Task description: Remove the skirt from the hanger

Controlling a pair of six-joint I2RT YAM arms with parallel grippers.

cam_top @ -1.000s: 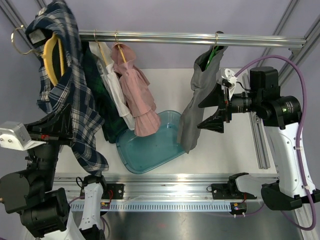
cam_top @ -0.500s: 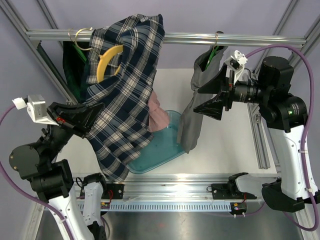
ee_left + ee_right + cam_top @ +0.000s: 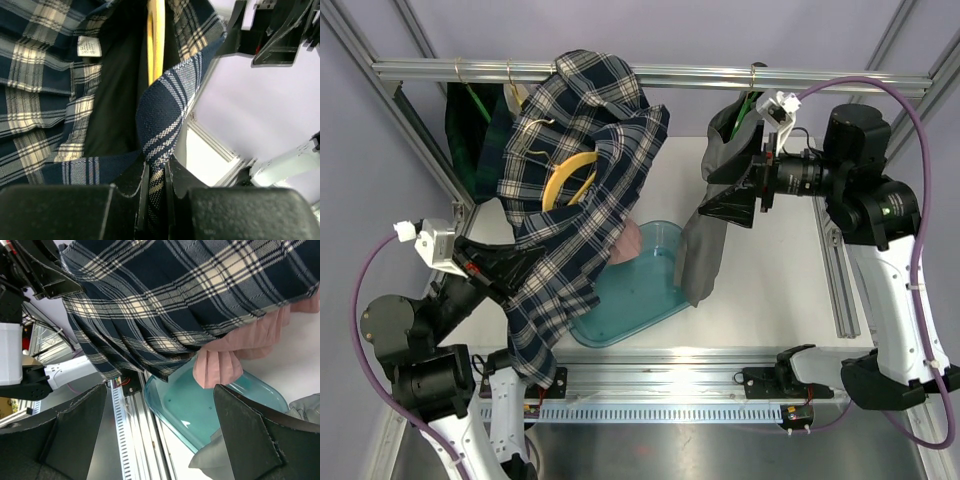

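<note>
Below the far rail, left of centre, the plaid skirt draped its yellow hanger, one fold pinched in my left gripper; my right gripper gaped near the grey garment. A pull, I judged, might drag the hanger along.

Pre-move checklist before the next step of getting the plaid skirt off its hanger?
1. Left gripper jaws shut on the navy plaid pleated skirt: ok.
2. Yellow plastic hanger free of the skirt: not ok, it sits inside the fabric.
3. Right gripper jaws open and empty: ok.
4. Right gripper clear of the grey hanging garment: cannot tell, they overlap from above.
5. Hanger hook off the aluminium rail: cannot tell, fabric hides it.
</note>
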